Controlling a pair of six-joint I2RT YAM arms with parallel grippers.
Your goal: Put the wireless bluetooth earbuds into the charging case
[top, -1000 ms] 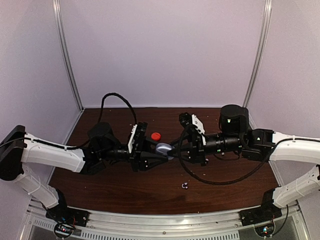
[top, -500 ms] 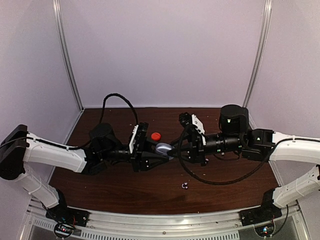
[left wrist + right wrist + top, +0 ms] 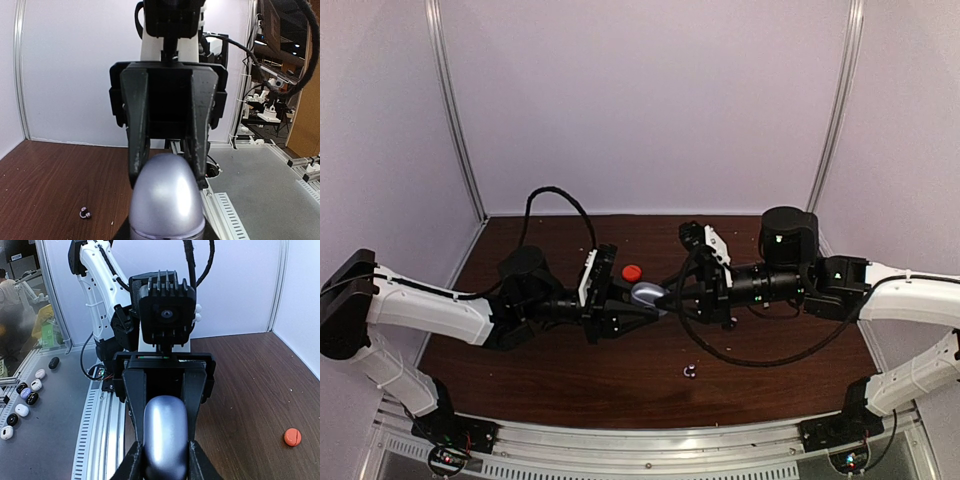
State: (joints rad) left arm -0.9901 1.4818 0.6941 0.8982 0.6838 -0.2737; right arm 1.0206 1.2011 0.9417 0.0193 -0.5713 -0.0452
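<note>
Above the middle of the brown table [image 3: 520, 370], both arms meet over a silvery charging case [image 3: 646, 294]. The left gripper [image 3: 164, 435] and the right gripper [image 3: 167, 180] each clamp it from opposite ends, holding it off the surface. One silvery-grey earbud [image 3: 690, 371] lies on the wood nearer the bases, well apart from the case.

The left arm [image 3: 430, 312] and right arm [image 3: 910, 300] meet mid-table around a silver case [image 3: 647, 294], barring the middle. Bare table [image 3: 540, 375] lies nearer, holding one earbud [image 3: 690, 371]. A red disc [image 3: 632, 272] sits behind.
</note>
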